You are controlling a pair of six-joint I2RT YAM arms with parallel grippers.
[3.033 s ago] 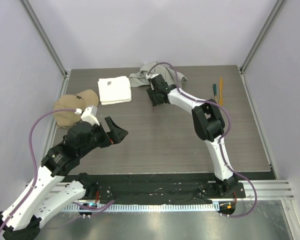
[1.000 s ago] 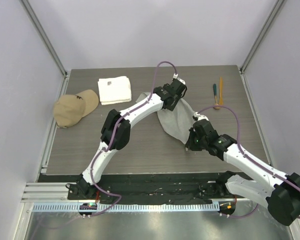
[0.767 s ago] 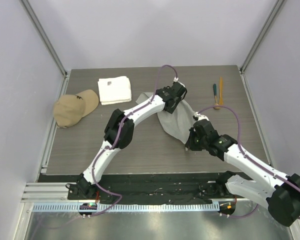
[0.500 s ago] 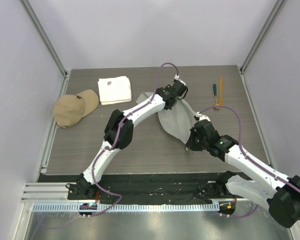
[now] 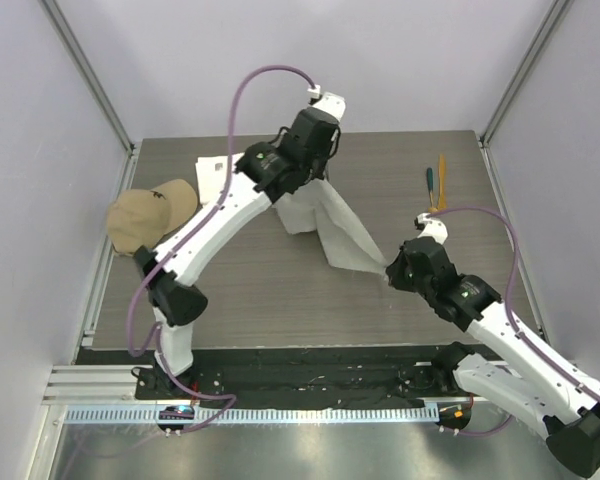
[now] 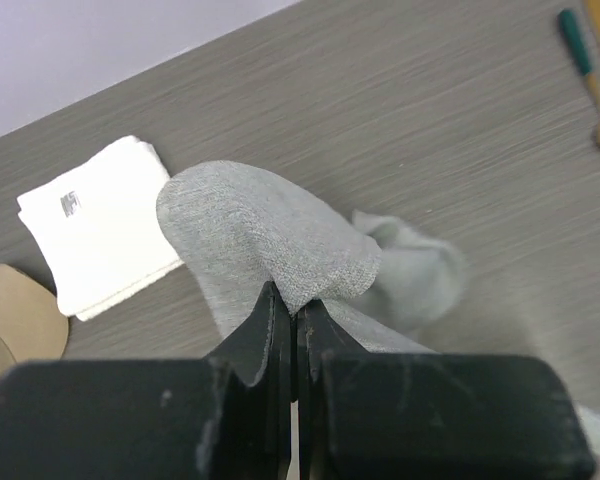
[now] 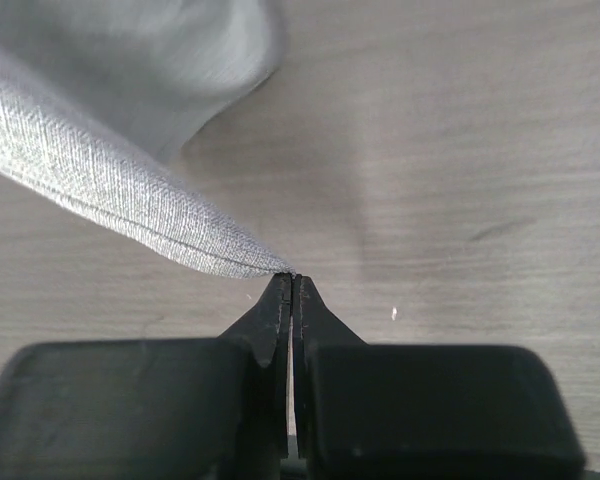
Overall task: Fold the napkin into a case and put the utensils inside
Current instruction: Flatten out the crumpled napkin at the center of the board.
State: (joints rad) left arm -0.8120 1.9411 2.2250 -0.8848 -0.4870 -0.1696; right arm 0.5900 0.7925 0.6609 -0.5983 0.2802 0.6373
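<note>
Our left gripper (image 6: pixel 295 308) clenches a raised fold of the grey napkin (image 5: pixel 338 232) and our right gripper (image 7: pixel 291 285) pinches its near corner, the cloth stretched between them over the middle of the table (image 5: pixel 280 295). The small tag (image 6: pixel 68 204) on the white towel (image 6: pixel 110 235) is too small for us to read, and the tan cap (image 5: pixel 140 218) bears a dark emblem (image 5: pixel 158 196). The utensils (image 5: pixel 429 180) lie far right on the dark wood grain, pale lilac walls (image 5: pixel 280 60) around.

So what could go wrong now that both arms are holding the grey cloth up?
The right fingers pinch only the very tip of one corner of the napkin, so it might slip out. The left fingers hold a bunched fold, so the cloth may land crooked when laid down. The utensils lie close to the right arm, which might bump them.
</note>
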